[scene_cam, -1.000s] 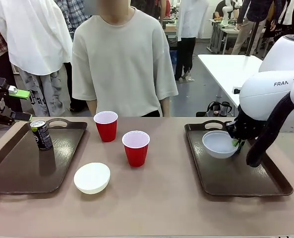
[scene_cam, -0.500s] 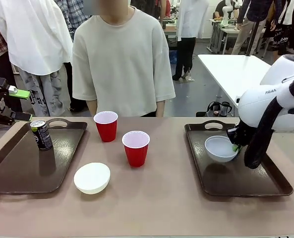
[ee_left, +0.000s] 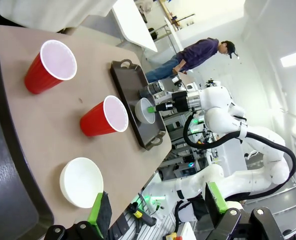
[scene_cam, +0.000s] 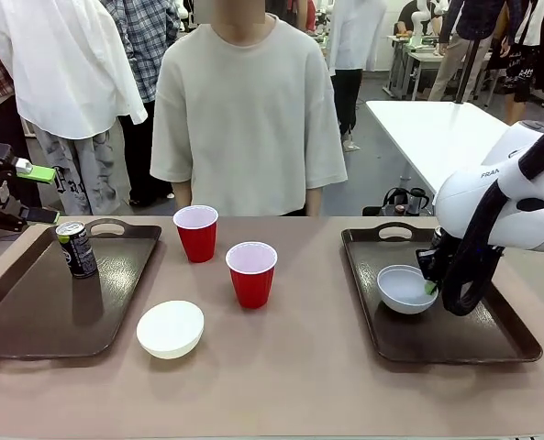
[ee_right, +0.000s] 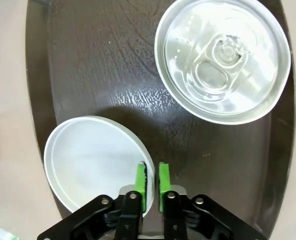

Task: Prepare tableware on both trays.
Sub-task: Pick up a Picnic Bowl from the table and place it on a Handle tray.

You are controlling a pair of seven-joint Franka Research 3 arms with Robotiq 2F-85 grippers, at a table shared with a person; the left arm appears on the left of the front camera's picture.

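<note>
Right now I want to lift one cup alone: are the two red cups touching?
Apart. Left wrist view shows bare table between the far cup and the near cup.

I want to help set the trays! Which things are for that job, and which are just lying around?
For the job:
far cup
near cup
left can
right can
table bowl
tray bowl
left tray
right tray

Just lying about:
white table behind
black gear past the far edge

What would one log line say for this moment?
right gripper: pinching white bowl rim, right tray | left gripper: open, near soda can
</note>
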